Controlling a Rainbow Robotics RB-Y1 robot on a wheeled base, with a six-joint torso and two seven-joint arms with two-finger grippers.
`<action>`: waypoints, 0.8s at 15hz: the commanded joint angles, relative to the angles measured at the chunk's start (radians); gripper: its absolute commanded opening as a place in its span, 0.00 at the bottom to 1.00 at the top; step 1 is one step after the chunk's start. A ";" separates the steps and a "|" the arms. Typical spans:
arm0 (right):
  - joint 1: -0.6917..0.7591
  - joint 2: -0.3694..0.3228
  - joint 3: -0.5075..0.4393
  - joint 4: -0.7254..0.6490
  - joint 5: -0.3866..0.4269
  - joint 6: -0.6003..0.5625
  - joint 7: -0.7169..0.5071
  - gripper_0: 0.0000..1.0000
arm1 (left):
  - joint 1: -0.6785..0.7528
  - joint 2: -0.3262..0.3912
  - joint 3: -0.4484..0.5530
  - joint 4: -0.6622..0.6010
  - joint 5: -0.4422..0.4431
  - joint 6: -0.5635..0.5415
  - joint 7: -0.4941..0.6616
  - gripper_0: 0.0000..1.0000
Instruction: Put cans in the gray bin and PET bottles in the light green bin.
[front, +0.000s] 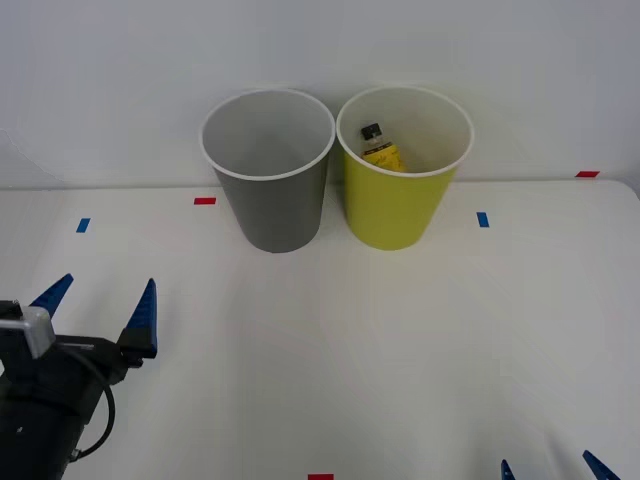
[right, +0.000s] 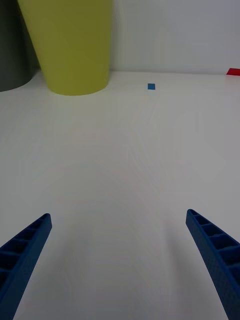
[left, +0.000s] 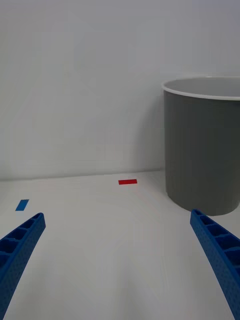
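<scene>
A white table (front: 400, 350) against a pale wall (front: 100, 80) — small tape marks dot it: red ones (front: 204, 201) at the far edge, blue ones (front: 483, 219) nearer the sides

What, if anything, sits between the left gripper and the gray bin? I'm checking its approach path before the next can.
Nothing visible does. The left gripper hangs open at the table's near left, and only bare white table with small tape marks lies between it and the gray bin. The PET bottle already lies inside the light green bin.
</scene>
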 joint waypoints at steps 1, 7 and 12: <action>0.000 0.000 0.000 0.000 0.000 0.000 0.000 0.93 | 0.115 0.002 -0.048 0.023 -0.030 -0.100 0.015 1.00; 0.000 0.000 0.000 0.000 0.000 0.000 0.000 0.93 | 0.192 0.006 -0.128 0.124 -0.147 -0.242 0.072 1.00; 0.000 0.000 0.000 0.000 0.000 0.000 0.000 0.93 | 0.260 0.022 -0.173 0.227 -0.160 -0.351 0.078 1.00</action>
